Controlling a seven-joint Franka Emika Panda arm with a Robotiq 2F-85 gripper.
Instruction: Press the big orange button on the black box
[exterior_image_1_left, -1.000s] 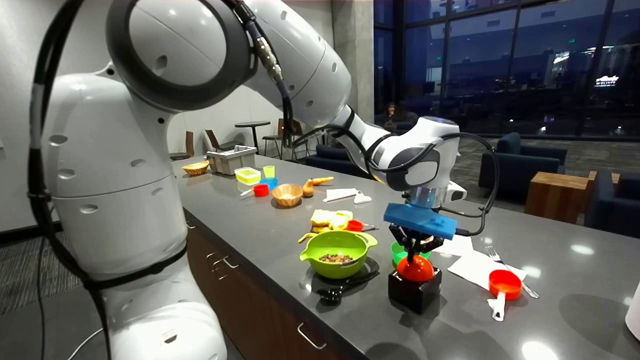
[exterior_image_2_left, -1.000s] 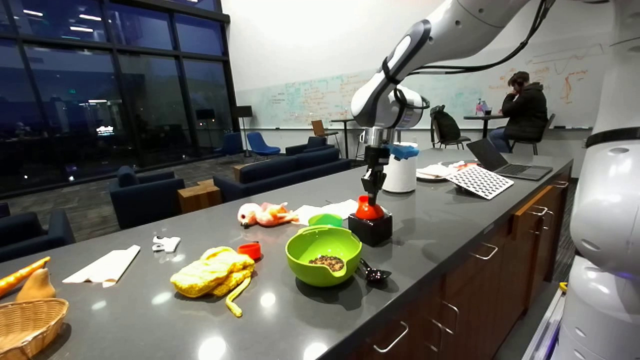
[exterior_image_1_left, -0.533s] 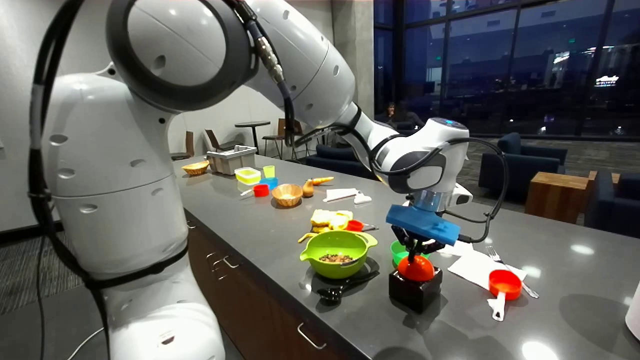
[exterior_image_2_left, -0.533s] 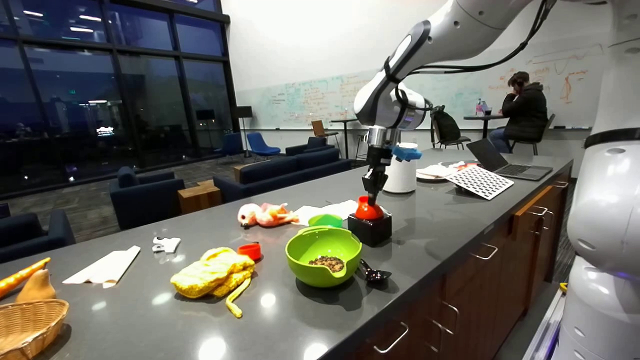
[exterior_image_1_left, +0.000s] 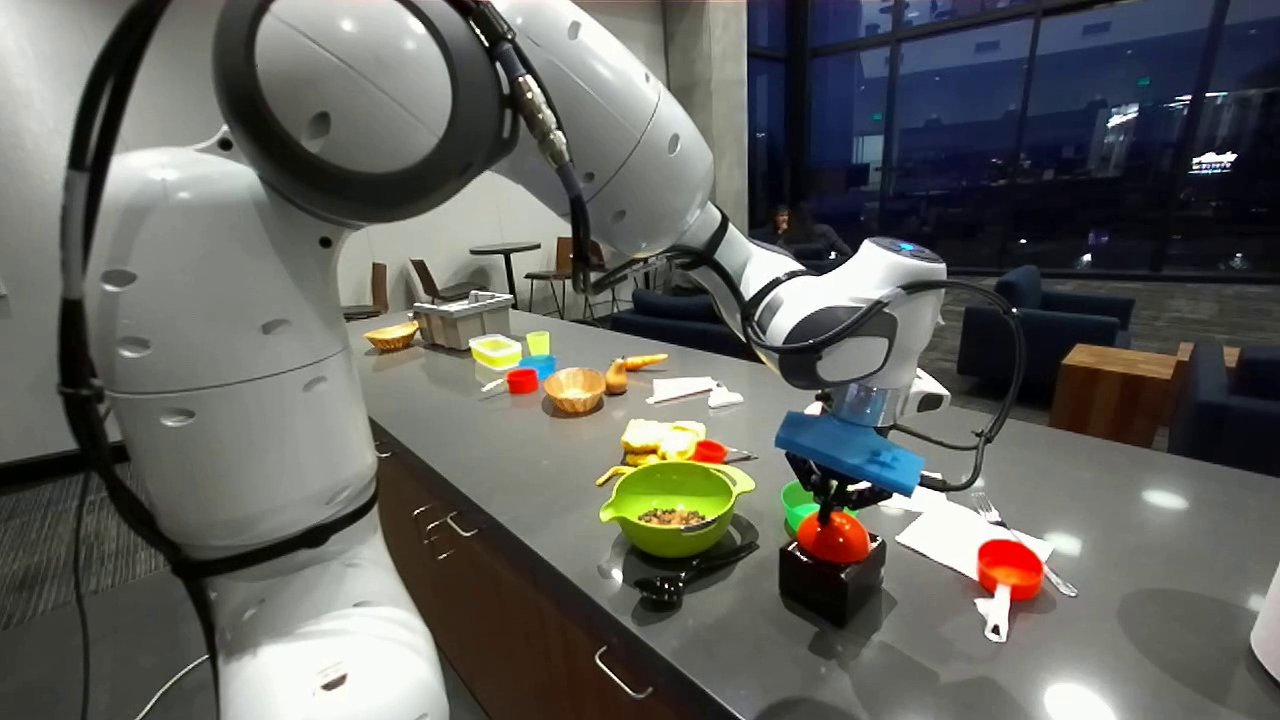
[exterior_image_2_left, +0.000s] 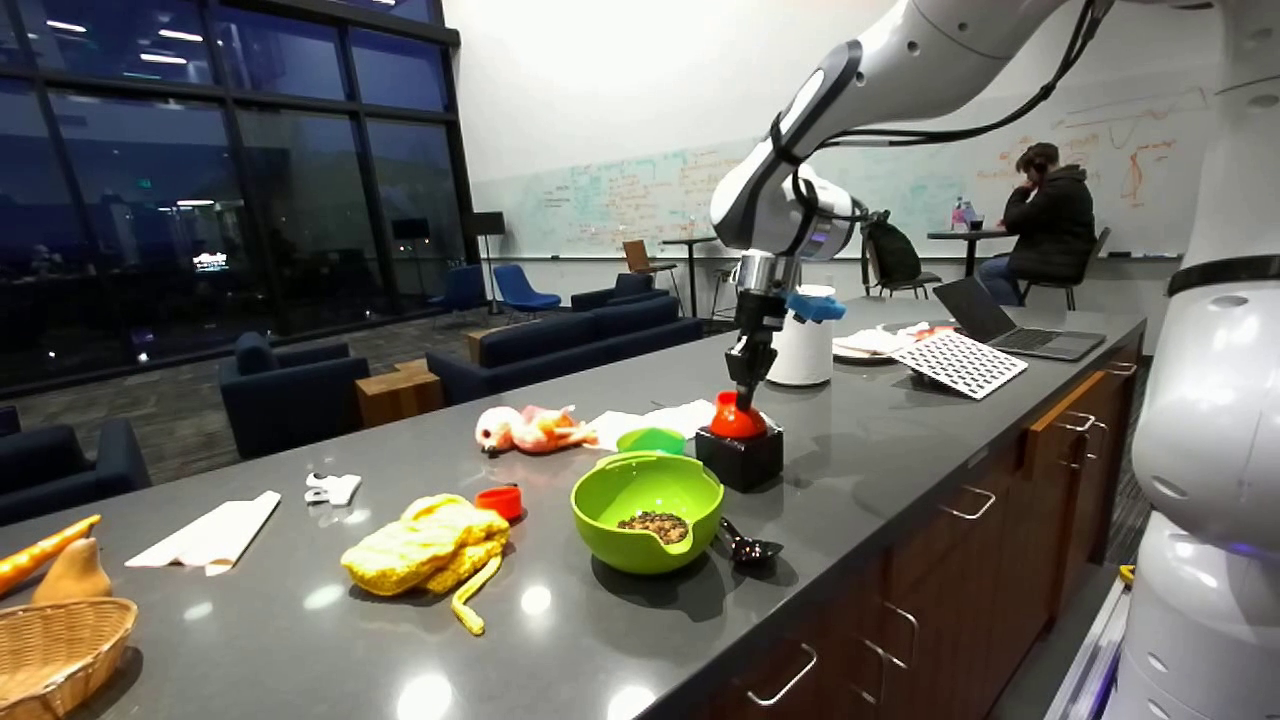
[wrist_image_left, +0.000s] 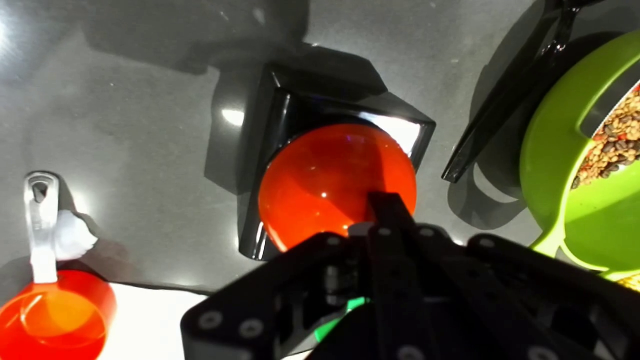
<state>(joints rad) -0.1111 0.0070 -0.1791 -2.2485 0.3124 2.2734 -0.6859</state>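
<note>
while the white robot arm (exterior_image_1_left: 620, 140) arches over the grey counter (exterior_image_1_left: 1130, 545) from the left of an exterior view, the big orange button (exterior_image_1_left: 838, 543), a glossy dome, lies directly under the tool (exterior_image_1_left: 824, 516), right of centre in the lower half of the frame. it crowns the black box (exterior_image_1_left: 828, 588), which stands upright on the counter. the tool points down and is clenched, its fingers (wrist_image_left: 389, 207) drawn together into one narrow black tip. in both exterior views that tip stands against the top of the dome and appears to touch it; whether the button is pushed in cannot be told. in the wrist view the dome fills the middle of the frame, and the tool occupies the bottom edge, its tip overlapping the dome's lower right. a lime-green bowl (exterior_image_2_left: 630, 552) holding small brown bits (exterior_image_2_left: 655, 525) stands at the lower centre of an exterior view, near the box at its lower left, with a black ladle (exterior_image_2_left: 752, 548) lying beside the bowl on the right. a red-orange cup (wrist_image_left: 60, 325) with a pale handle (wrist_image_left: 42, 225) sits in the lower left corner of the wrist view.
</note>
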